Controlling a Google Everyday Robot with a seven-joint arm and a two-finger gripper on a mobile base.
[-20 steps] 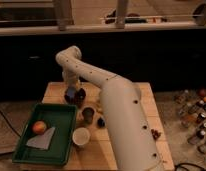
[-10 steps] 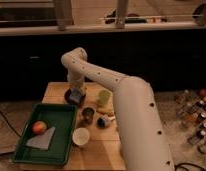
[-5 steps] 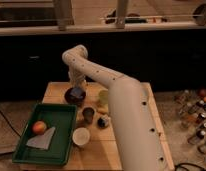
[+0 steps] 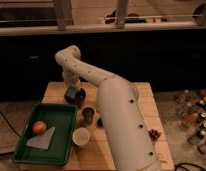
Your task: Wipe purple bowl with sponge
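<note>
Purple bowl (image 4: 80, 96) at back-left of wooden table (image 4: 146, 100), just behind green tray (image 4: 61, 114) — sponge (image 4: 71, 94) at bowl's left rim, seemingly touching, clamped in gripper (image 4: 71, 90) lowered over it. Wiping judged under way, not finished — more passes, then lifting clear. White cup (image 4: 80, 136) nearer camera.

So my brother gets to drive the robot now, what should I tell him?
Gripper: down at the purple bowl, at the back left of the table. I can't tell if it is gripping anything.
Sponge: at the bowl's left edge, right under the gripper.
Done: the sponge is at the bowl.
Left: wiping the bowl. How much is wiped doesn't show.
Nearby: dark cup and white cup in front of the bowl, green tray to the left.
</note>
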